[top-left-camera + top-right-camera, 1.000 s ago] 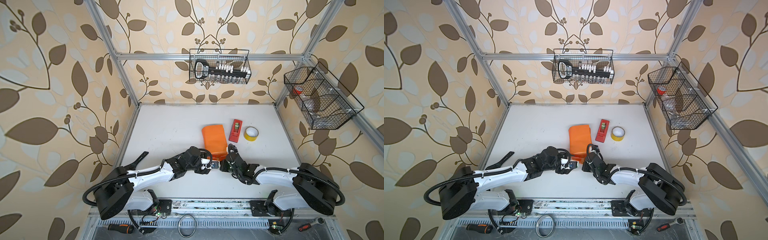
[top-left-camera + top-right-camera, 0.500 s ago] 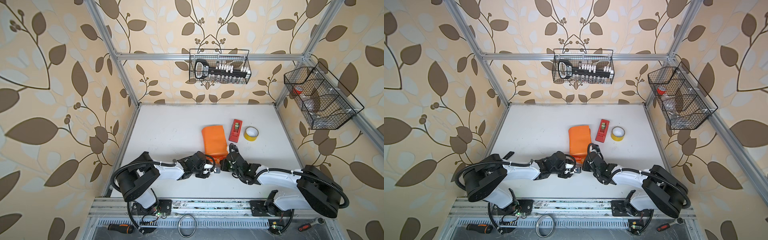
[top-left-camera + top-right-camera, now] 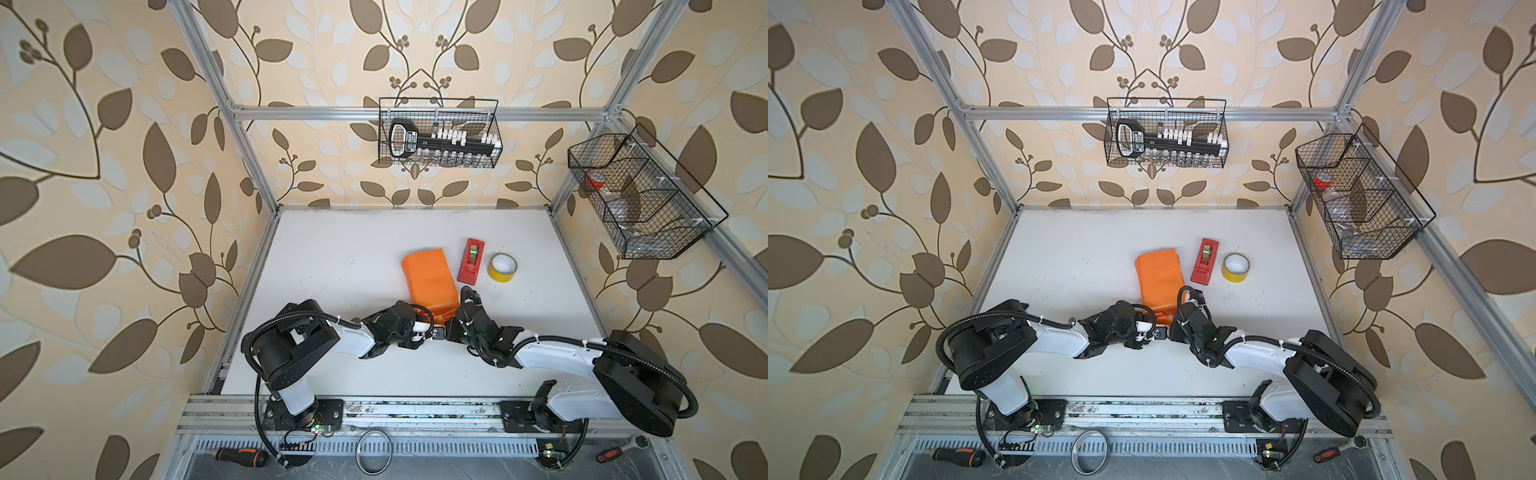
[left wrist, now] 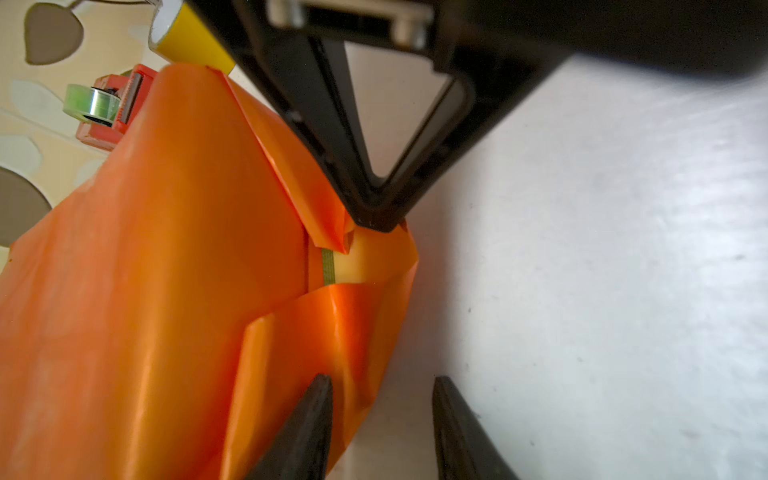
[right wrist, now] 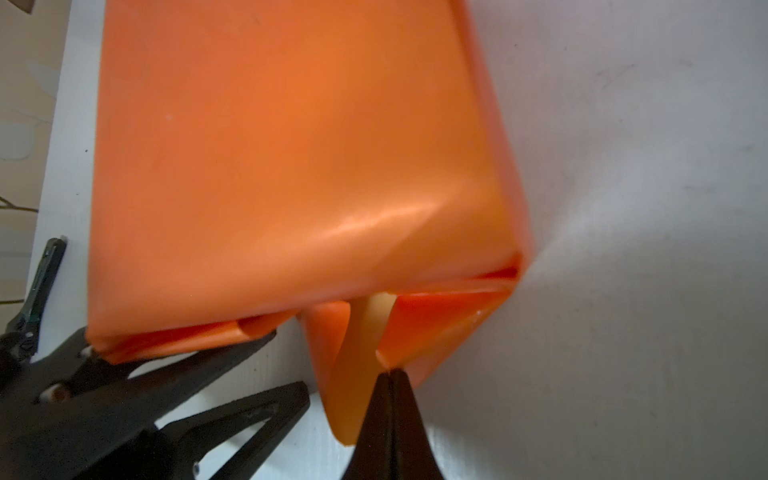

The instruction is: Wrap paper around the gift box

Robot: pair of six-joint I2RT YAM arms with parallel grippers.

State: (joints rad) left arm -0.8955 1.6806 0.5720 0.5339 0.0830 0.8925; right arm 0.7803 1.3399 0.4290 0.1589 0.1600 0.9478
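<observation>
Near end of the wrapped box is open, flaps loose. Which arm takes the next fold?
Left. The left gripper is open with a loose corner of the paper between its fingers, ready to pinch and fold. The right gripper is shut, tip against the end folds, seemingly pinning them.

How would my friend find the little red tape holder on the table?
Look at the white table, right of its middle. Between the bundle of orange paper and the yellow tape roll lies the tape dispenser. It is the only narrow red block, with a small greenish roll in it.
</observation>
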